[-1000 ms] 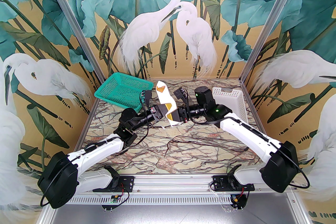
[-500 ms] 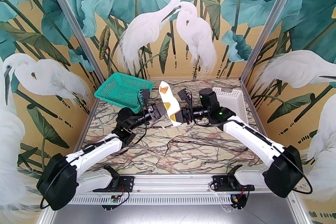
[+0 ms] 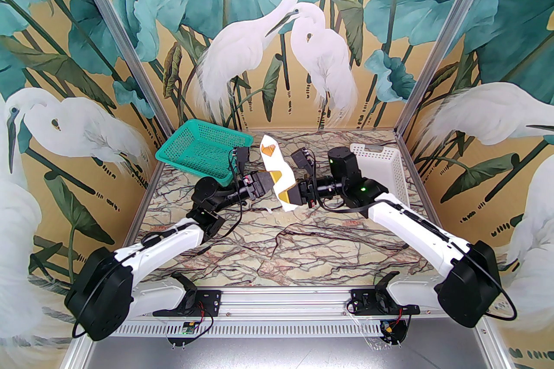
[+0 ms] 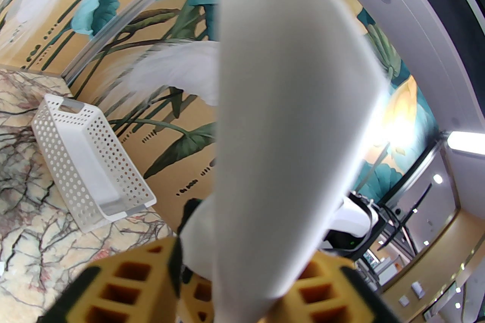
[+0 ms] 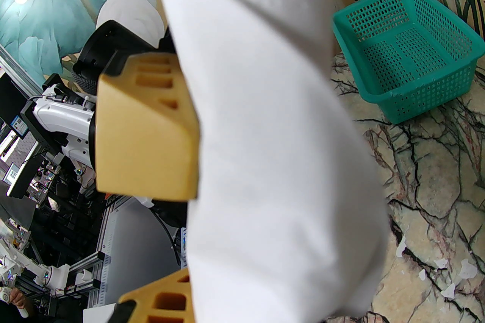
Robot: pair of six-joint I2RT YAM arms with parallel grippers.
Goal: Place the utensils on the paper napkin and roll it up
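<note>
Over marble tabletop (image 3: 303, 246), right gripper (image 3: 289, 196) pinches napkin roll (image 3: 272, 163), left gripper (image 3: 274, 180) seemingly grips loosely beside it; utensils (image 3: 268, 149) may slip out.

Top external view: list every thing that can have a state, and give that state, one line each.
napkin roll: rolled up, held tilted between both grippers.
utensils: wrapped inside, orange tip poking from the upper end.
left gripper: fingers around the roll; grip unclear.
right gripper: shut on the roll's lower end.
green basket: empty.
white basket: looks empty.
</note>
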